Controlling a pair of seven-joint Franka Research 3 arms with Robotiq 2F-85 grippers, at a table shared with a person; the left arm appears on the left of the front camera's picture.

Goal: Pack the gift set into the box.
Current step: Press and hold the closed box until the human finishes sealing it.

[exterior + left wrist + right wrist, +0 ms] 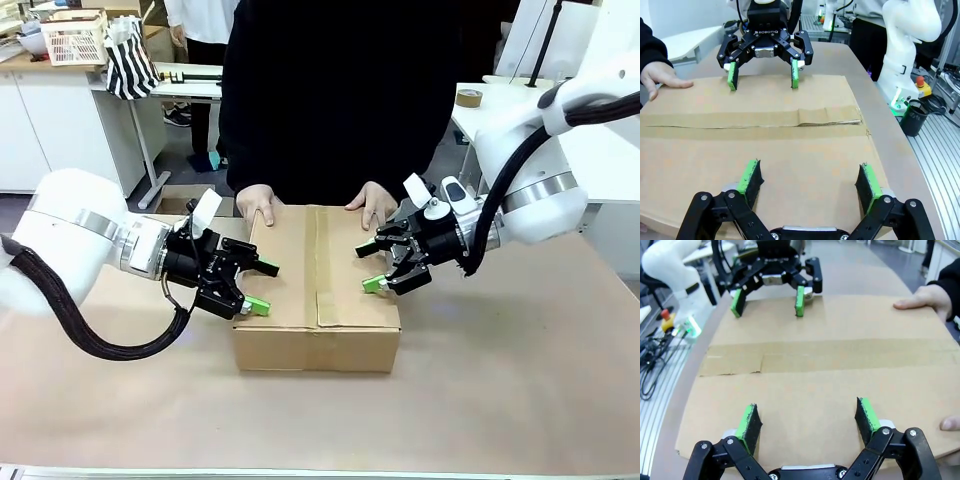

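While the shut box is flanked by the left gripper and right gripper, jaws apart, opening it is judged next.

Flaps down on the large plain brown corrugated cardboard box, so its inside is hidden beneath the person's resting hand. Above that hand, the front view chops the person's black-clad body at the top edge. In the right wrist view, the other hand is cut by the right edge, with just a fingertip showing.
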